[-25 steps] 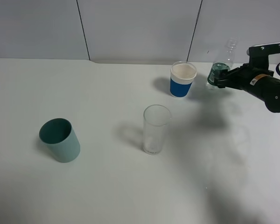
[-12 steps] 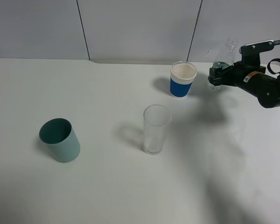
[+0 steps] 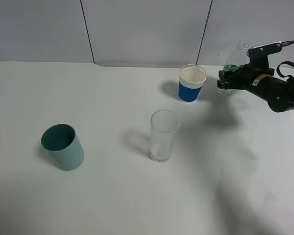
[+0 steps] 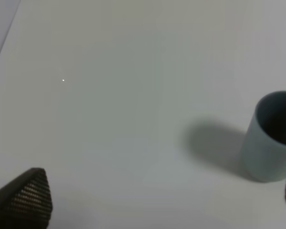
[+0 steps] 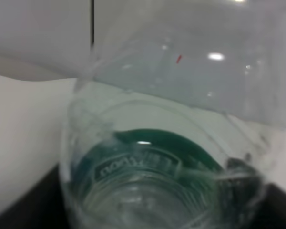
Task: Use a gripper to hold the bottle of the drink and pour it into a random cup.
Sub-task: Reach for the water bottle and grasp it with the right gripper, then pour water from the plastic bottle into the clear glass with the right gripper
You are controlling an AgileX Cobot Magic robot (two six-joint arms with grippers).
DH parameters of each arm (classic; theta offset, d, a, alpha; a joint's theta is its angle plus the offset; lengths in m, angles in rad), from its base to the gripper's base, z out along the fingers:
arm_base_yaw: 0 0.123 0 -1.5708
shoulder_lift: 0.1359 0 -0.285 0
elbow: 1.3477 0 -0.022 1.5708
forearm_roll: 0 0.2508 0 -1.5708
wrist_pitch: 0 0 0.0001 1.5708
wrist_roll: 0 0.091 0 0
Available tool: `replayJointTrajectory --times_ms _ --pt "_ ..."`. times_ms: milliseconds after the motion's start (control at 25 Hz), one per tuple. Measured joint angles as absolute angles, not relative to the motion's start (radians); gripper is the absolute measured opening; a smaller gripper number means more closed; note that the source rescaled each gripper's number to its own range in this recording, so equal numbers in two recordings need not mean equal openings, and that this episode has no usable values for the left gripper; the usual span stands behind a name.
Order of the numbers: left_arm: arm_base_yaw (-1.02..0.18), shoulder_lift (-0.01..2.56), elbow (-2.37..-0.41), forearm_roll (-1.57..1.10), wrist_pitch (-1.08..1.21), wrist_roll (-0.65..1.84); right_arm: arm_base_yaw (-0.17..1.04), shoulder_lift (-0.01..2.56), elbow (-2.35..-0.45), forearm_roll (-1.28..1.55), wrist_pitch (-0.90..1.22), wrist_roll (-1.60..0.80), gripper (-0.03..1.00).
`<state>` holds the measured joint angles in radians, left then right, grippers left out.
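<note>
right gripper (image 3: 225, 82): clamped on the bottle (image 3: 229, 69), beside the blue-banded cup (image 3: 192, 84) | left gripper (image 4: 157, 202): jaws wide apart, teal cup (image 4: 269, 143) nearby | glass (image 3: 162, 136): mid-table

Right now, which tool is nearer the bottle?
Right. The right tool is closed on the bottle at the table's back right. The left tool hangs open near the teal cup, far across the table from the bottle.
</note>
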<state>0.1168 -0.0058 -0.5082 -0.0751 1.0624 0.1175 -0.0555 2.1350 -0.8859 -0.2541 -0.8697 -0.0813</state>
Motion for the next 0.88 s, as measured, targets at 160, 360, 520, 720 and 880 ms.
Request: replayJointTrajectory --times_ms 160,360,520,720,880 --pt "0.117 -0.006 -0.508 -0.075 1.062 0.117 -0.056 2.135 -0.888 -0.258 -0.868 -0.081 0.0" --pt "0.117 -0.006 -0.508 -0.075 1.062 0.117 -0.056 2.135 -0.888 -0.259 -0.868 -0.081 0.0" --pt "0.117 -0.006 -0.508 -0.075 1.062 0.117 -0.056 2.135 -0.888 -0.259 -0.868 -0.081 0.0" --pt "0.117 -0.006 -0.508 -0.075 1.062 0.117 -0.056 2.119 -0.888 -0.26 -0.842 -0.076 0.0" --pt "0.117 -0.006 -0.508 -0.075 1.062 0.117 -0.056 2.055 -0.873 -0.26 -0.792 -0.056 0.0"
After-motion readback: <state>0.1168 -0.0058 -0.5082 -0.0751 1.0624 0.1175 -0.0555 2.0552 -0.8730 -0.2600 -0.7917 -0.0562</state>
